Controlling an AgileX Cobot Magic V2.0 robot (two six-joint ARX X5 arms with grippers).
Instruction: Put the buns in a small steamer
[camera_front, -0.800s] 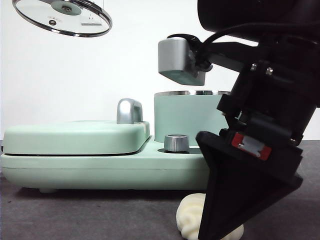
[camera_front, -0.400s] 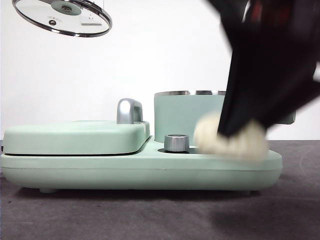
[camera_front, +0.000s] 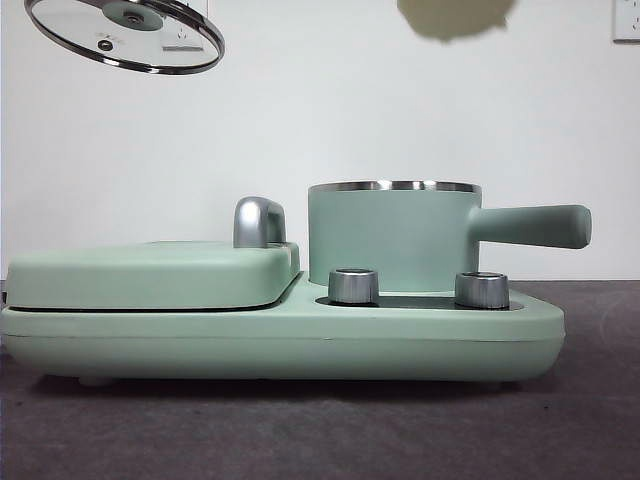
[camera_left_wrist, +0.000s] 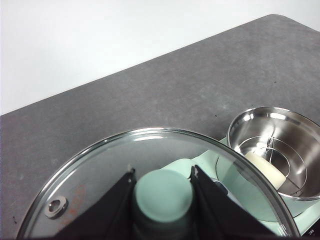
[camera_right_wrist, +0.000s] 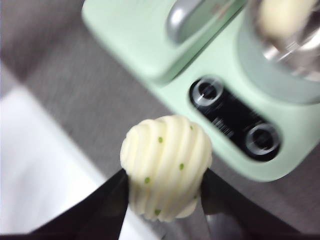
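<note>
Two buns are accounted for, one in the small steamer (camera_front: 392, 236), the other in the right gripper. Up and to the left of the steamer, well above the flat griddle lid (camera_front: 150, 272) with its chrome handle (camera_front: 258, 221), the glass lid (camera_front: 125, 33) hangs tilted in the air; the left wrist view shows the left gripper (camera_left_wrist: 162, 186) clamped on the lid's green knob (camera_left_wrist: 163, 192), one black jaw pressed against each side of it. Through and past that glass the open steamer (camera_left_wrist: 276, 150) shows its steel bowl and a wire rack; the smooth bun (camera_left_wrist: 265, 169) lies inside on the rack, toward the side of the bowl nearer the lid. The steamer itself stands uncovered on the mint-green base (camera_front: 280, 335), behind two silver knobs (camera_front: 353, 285), its long handle (camera_front: 530, 226) pointing right. High above the steamer, at the front view's top edge, a pale blurred shape (camera_front: 455, 16) shows; it is the ridged bun, though only its underside is seen there. The right gripper (camera_right_wrist: 165, 200) grips the ridged bun (camera_right_wrist: 166, 166) between its two black jaws, one against each flank; the bun's swirled ridges carry several small green flecks; the steamer lies below and off to one side of it.
</note>
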